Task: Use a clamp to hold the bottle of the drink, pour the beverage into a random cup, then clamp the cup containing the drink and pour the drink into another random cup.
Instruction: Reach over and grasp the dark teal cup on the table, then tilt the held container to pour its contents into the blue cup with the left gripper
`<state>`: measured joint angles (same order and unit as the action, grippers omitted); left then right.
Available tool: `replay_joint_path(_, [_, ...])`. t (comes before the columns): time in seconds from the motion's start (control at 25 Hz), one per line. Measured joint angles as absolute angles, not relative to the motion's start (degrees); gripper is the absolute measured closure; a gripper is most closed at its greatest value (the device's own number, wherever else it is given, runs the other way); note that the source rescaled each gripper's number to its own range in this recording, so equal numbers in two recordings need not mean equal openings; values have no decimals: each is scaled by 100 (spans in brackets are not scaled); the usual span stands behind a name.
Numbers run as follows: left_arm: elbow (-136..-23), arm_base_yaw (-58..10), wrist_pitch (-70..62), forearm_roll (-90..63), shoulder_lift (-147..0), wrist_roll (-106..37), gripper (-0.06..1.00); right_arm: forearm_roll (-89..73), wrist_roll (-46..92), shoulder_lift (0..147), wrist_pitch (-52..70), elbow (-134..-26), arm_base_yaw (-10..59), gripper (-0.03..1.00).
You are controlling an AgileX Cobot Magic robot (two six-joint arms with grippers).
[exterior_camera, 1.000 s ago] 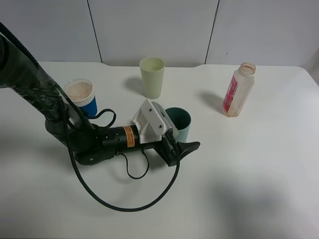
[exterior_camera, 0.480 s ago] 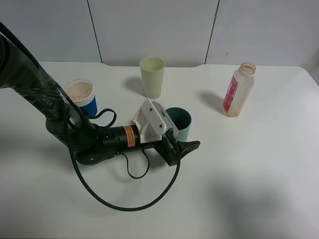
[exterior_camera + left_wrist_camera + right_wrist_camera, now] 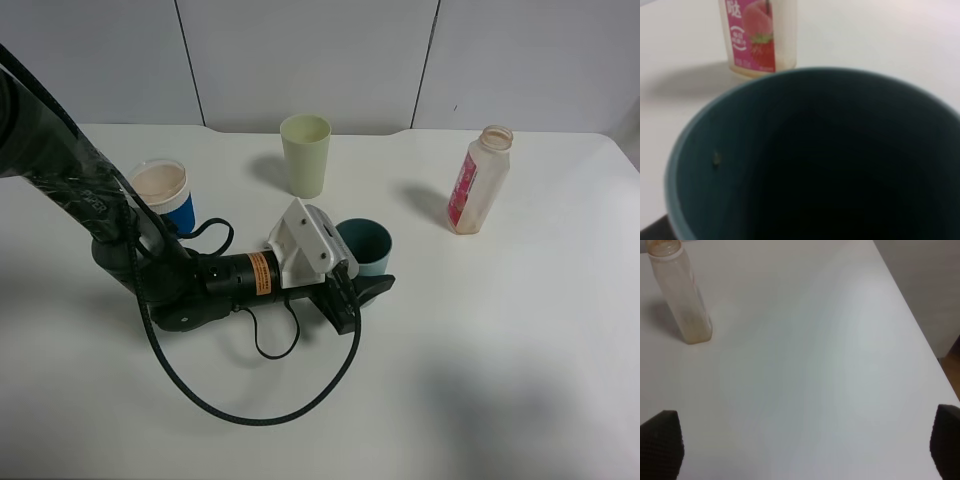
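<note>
exterior high view shows the left tool (image 3: 358,292) lying low over the tabletop (image 3: 500,380), its black jaws clenched on the lower wall of the teal cup (image 3: 366,242). the left wrist view is almost filled by this cup's dark mouth (image 3: 810,160), and i cannot tell how much drink is inside. the bottle (image 3: 478,180) stands upright and uncapped, well apart towards the right side. it looks nearly empty, so the step in hand is probably the second pour. the blue cup (image 3: 163,195) stands near the arm's elbow, and the pale yellow-green cup (image 3: 305,155) stands further back.

to do this well, lift the teal cup straight up and level before swinging it. take it round the arm's own cable rather than over it. bring its lip just above the blue cup's rim and tilt slowly, so the stream lands inside. the grip sits low on the cup, so a fast tilt could make it slip or rock.

the right tool (image 3: 802,445) hangs released, its jaws spread wide over bare tabletop, with the bottle near it.
</note>
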<state>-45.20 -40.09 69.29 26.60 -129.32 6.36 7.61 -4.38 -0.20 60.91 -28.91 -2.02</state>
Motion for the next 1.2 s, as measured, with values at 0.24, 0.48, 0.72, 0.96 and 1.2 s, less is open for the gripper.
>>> replay_joint_path(0.24, [-4520, -4009, 6929, 2719, -12932, 612, 94, 761, -438, -20, 6091, -2891, -202, -1])
replay_joint_path(0.48, [-4520, -4009, 6867, 2725, -12848, 702, 94, 761, -438, -20, 6091, -2891, -202, -1])
replay_joint_path(0.72, [-4514, -4009, 6866, 2532, -12489, 717, 94, 761, -438, -20, 6091, -2891, -202, -1])
replay_joint_path(0.96, [-4288, -4009, 6871, 2211, -12085, 719, 94, 761, -438, -20, 6091, -2891, -202, -1])
replay_joint_path(1.2, [-3767, -3769, 6873, 1976, -11571, 675, 94, 761, -438, -20, 6091, -2891, -202, -1])
